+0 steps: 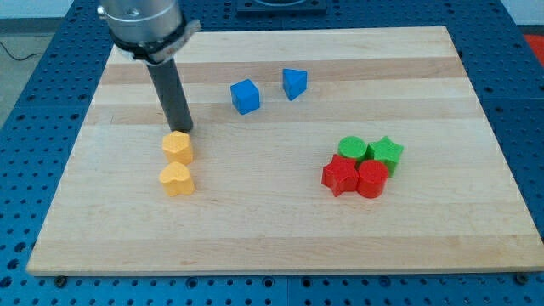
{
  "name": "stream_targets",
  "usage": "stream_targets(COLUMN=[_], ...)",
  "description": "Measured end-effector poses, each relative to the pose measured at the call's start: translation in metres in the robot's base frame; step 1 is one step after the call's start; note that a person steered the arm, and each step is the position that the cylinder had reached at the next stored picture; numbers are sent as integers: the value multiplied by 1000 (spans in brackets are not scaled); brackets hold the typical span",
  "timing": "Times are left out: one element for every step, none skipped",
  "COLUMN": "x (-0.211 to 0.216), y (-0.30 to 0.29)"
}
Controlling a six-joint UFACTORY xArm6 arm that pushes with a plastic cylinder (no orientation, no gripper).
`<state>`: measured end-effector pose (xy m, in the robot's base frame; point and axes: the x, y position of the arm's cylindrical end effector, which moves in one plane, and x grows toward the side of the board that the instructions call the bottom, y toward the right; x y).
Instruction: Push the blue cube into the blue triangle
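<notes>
One blue cube (245, 96) well right of my tip (184, 130).

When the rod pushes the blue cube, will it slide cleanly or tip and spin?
The blue cube looks squat and flat-bottomed on the smooth wooden board, so it will probably slide rather than tip. An off-centre push would likely turn it. My tip is off to its left, beside a yellow block.

Wooden board (280, 229) carries blue (245, 96), yellow (178, 147), red (340, 176) and green (353, 149) blocks.

Blue cube (245, 96), blue triangle (294, 83). Two yellow blocks (178, 147), two green (353, 149), two red (340, 176). Board (408, 76) pale striped wood; my tip (185, 130) dark.
</notes>
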<state>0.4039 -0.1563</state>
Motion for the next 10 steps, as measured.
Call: stream_targets(x=[-29, -47, -67, -78, -63, -44, -42, -41, -35, -35], y=[6, 37, 67, 71, 34, 33, 34, 34, 33, 49])
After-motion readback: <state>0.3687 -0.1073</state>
